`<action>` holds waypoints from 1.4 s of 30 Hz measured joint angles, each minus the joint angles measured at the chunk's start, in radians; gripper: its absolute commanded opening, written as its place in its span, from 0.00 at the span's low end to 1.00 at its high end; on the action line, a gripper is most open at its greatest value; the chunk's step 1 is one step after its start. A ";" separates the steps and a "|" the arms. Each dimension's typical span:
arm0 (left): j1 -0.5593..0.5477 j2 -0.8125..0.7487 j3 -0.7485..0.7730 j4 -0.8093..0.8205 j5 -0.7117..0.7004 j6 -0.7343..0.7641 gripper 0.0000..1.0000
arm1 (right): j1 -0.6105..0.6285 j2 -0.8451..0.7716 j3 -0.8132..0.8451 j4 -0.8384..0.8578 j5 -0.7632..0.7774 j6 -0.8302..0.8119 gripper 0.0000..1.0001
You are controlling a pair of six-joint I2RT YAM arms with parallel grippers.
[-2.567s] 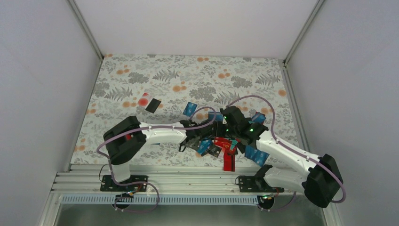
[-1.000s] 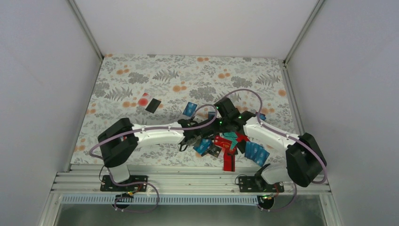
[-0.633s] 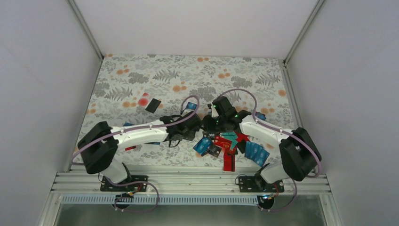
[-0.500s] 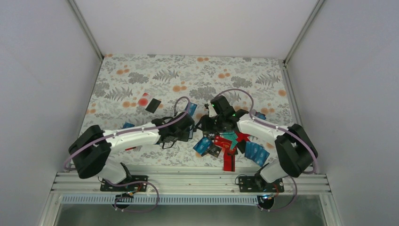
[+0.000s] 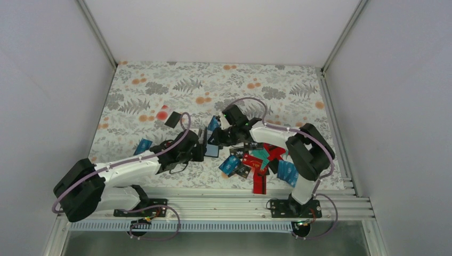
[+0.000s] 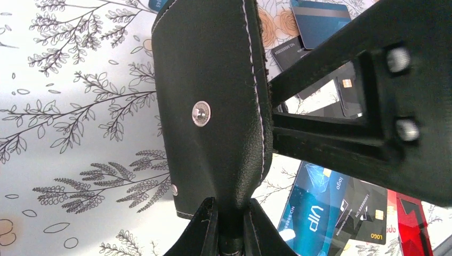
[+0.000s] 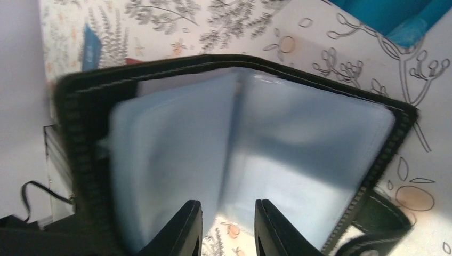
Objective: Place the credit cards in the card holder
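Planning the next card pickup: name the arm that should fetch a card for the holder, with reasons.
Right, likely. The left gripper is shut on the card holder; the right gripper is open, holds nothing, and the cards lie on its side.

The card holder [image 6: 213, 80] is matt black stitched leather (shiny metal stud [image 6: 201, 113]); its inner sleeves [image 7: 298, 144] look like glossy plastic.

The card holder [image 6: 213, 80] is looking black with pale stitching [image 6: 249, 53] and a silver snap [image 6: 201, 113], and inside it's showing milky light-blue sleeves [image 7: 298, 144]. The tablecloth [image 5: 160, 90] is rocking grey ferns and orange blooms on white. At 4 o'clock from the holder, the credit cards [image 5: 250, 160] are showing blue, red, teal and black.
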State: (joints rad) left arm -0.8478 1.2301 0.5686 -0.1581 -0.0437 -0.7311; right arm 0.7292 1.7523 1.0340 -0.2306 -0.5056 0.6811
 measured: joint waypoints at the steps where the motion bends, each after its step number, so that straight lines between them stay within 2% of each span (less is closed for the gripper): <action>1: 0.011 -0.011 -0.017 0.015 0.012 -0.003 0.02 | 0.003 0.018 0.008 -0.002 0.008 0.002 0.27; 8: 0.104 -0.100 -0.161 0.121 0.103 -0.022 0.03 | 0.005 0.070 0.018 -0.073 0.116 0.002 0.26; 16: 0.185 -0.197 -0.256 0.149 0.161 -0.055 0.04 | 0.003 0.084 0.017 -0.101 0.177 -0.009 0.25; 18: 0.199 -0.224 -0.270 0.139 0.163 -0.069 0.08 | 0.002 0.090 0.015 -0.098 0.177 -0.011 0.25; 25: 0.249 -0.278 -0.281 -0.006 0.096 -0.158 0.45 | 0.002 0.090 0.013 -0.093 0.176 -0.018 0.25; 34: 0.263 -0.228 -0.215 -0.190 0.019 -0.209 0.62 | 0.002 0.089 0.011 -0.091 0.171 -0.029 0.25; 42: 0.261 -0.257 -0.038 -0.361 -0.038 -0.169 0.63 | 0.002 0.080 0.011 -0.096 0.162 -0.048 0.25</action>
State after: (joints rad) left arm -0.5869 0.9733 0.5308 -0.5194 -0.0818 -0.9005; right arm 0.7307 1.8320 1.0447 -0.3264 -0.3435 0.6327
